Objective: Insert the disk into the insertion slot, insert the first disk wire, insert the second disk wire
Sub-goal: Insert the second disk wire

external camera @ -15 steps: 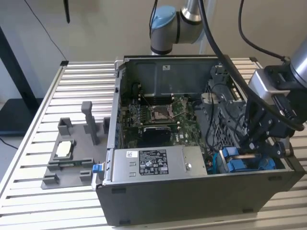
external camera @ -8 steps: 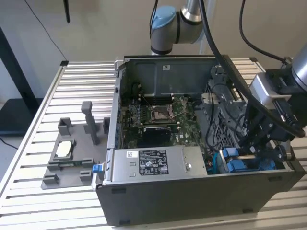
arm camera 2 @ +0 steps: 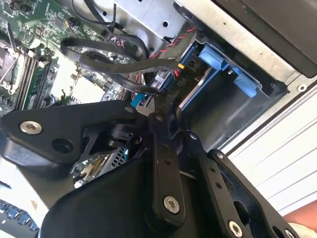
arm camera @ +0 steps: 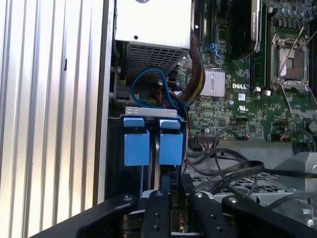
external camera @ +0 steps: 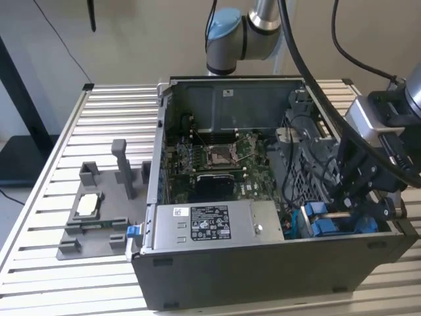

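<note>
1. The gripper (arm camera 2: 166, 101) reaches down into the open computer case (external camera: 263, 263), at the case corner nearest the exterior view's right. In the second wrist view its two black fingers (arm camera 2: 161, 148) run close together toward a black connector (arm camera 2: 179, 79) on a wire. They seem to pinch it, but the contact is hidden, so I cannot tell for certain whether the jaws are closed on it.
2. The disk (arm camera 2: 200, 87) lies straight ahead of the fingertips, already seated in its slot. Its blue carrier frame (arm camera 2: 223, 67) sits in the drive bay, the long axis running away from the jaws into the bay. The connector is touching or just beside the disk's near edge.
3. In the first wrist view two blue carrier tabs (arm camera: 152, 141) stand side by side just beyond the fingertips, against the case wall.
4. Black cables (arm camera 2: 114, 57) loop from the connector back over the motherboard (external camera: 217, 161).
5. The silver power-supply box (external camera: 210, 224) lies along the case's front edge, between the bay and the far corner.
6. Writing: the connector bears small white print and the power-supply box a printed label. Both are too small to make out.
7. A grey fixture (external camera: 99, 210) sits on the slatted table (external camera: 39, 217), right beside the case.
</note>
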Available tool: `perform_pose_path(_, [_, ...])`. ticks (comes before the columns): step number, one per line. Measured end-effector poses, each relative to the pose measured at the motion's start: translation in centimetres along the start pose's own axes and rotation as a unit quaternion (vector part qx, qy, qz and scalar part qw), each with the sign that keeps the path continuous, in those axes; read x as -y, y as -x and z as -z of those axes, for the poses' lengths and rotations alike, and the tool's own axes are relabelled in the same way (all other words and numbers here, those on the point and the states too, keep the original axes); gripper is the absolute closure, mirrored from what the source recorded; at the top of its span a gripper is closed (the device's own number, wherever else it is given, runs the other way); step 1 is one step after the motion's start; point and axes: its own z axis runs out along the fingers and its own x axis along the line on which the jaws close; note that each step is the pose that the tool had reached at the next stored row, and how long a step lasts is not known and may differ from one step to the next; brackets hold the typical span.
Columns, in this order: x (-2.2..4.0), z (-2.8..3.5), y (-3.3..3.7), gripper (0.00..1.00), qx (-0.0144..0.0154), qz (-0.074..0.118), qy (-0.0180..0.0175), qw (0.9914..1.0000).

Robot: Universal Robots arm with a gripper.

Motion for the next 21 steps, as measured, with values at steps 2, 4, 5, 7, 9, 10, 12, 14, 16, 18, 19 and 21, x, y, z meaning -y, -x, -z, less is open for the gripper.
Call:
perform_pose_path(2, [-0.05,0.51,0.1,0.77,0.001,0.0,0.0,1.0])
perform_pose_path(4, [-0.08,0.77,0.15,0.77,0.002,0.0,0.0,1.0])
perform_pose_path(5, [-0.08,0.81,0.16,0.77,0.0022,0.0,0.0,1.0])
perform_pose_path(7, [-0.1,0.99,0.21,0.77,0.0027,0.0,0.0,1.0])
perform_pose_path(9, [-0.11,1.03,0.21,0.77,0.0033,0.0,-0.0001,0.99999])
perform_pose_path(10, [-0.1,1.01,0.21,0.77,0.0034,0.0,-0.0001,0.99999])
perform_pose_path(12, [-0.03,0.75,0.15,0.77,0.0038,0.0,-0.0001,0.99999])
perform_pose_path(14, [0.15,0.46,0.08,0.77,0.0046,0.0,-0.0001,0.99999])
perform_pose_path(16, [0.32,0.33,0.04,0.77,0.0063,0.001,-0.0001,0.99998])
perform_pose_path(18, [0.45,0.25,0.03,0.77,0.0093,0.001,-0.0001,0.99996])
perform_pose_path(19, [0.49,0.18,0.02,0.77,0.0101,0.001,-0.0001,0.99995])
perform_pose_path(21, [0.54,0.1,-0.04,0.77,0.0102,0.001,0.0012,0.99995])
